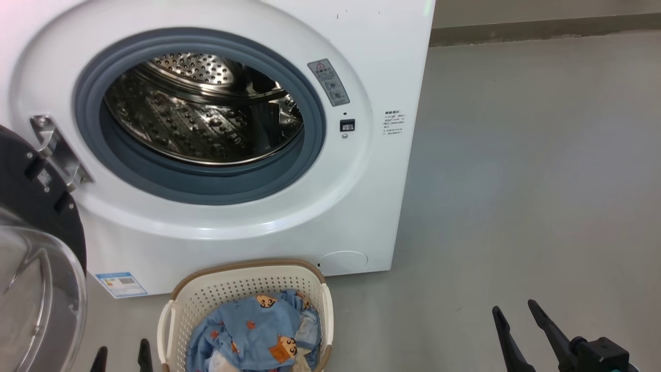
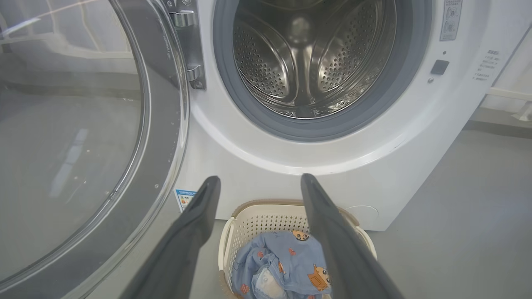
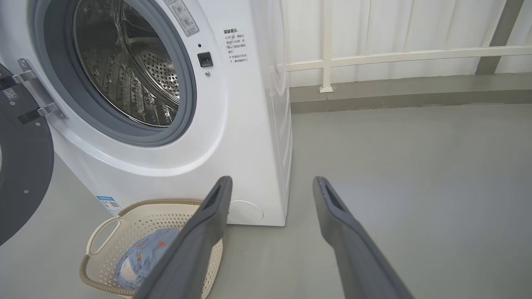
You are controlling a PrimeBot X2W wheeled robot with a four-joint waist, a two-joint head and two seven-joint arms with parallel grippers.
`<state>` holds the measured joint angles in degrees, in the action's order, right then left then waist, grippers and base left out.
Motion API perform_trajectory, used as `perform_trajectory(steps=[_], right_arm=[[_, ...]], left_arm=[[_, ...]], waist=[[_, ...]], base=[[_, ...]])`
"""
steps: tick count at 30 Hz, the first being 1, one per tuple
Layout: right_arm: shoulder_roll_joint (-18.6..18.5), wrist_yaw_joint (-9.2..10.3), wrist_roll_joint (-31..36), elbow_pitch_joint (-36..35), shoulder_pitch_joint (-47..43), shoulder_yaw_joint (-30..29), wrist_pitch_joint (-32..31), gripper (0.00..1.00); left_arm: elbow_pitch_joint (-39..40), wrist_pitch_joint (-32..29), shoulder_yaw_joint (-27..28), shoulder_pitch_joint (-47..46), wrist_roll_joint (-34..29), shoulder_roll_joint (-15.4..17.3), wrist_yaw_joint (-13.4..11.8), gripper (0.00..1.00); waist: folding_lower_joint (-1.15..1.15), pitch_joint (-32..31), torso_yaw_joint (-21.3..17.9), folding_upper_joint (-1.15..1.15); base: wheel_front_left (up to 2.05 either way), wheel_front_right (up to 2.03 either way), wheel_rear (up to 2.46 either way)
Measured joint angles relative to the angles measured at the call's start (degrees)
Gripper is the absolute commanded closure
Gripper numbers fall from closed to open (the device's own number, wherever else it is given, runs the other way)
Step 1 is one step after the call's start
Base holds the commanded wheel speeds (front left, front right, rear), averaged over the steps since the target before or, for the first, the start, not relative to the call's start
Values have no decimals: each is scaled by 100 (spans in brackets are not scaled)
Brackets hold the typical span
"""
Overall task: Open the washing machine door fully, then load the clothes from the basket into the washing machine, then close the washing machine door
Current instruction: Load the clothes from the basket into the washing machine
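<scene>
Door [image 1: 26,191] open wide. Clothes [image 2: 282,257] in basket [image 2: 266,206] lie below and ahead of left gripper [image 2: 259,177], probably the nearer; right gripper [image 3: 272,178] stands off to the side. Both sets of fingers spread, empty.

Laundry corner: white washing machine [image 1: 382,170], basket [image 1: 232,292] of clothes [image 1: 248,325], bare grey floor [image 1: 516,181], white railing [image 3: 374,58].

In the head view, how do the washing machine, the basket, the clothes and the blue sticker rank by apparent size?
1. washing machine
2. basket
3. clothes
4. blue sticker
The bottom edge crops basket and clothes, but the clothes lie inside the basket.
</scene>
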<state>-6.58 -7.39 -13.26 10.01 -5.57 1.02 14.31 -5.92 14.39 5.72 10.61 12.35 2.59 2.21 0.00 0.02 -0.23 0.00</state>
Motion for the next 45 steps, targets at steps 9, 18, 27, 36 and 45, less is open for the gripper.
perform_trajectory(steps=[9,18,27,36,45], right_arm=[[-5,0,0,16,0,4,0,0],[-3,0,0,23,0,10,0,0],[58,0,0,8,1,20,0,0],[208,0,0,-49,391,122,0,0],[299,0,0,-111,1083,266,0,0]], left_arm=[[-10,0,-103,-1,67,0,-2,0],[-11,0,-124,0,78,0,-2,0],[-149,1,-264,-2,97,1,8,0],[-942,-230,-675,-679,259,58,275,0],[-1919,-625,-835,-1835,353,439,413,0]], waist=[[0,-6,13,0],[0,-10,8,0],[0,103,-72,0],[0,676,-227,0],[1,1547,-410,0]], base=[[10,-10,0],[0,0,0],[0,0,0],[0,0,0],[0,0,0]])
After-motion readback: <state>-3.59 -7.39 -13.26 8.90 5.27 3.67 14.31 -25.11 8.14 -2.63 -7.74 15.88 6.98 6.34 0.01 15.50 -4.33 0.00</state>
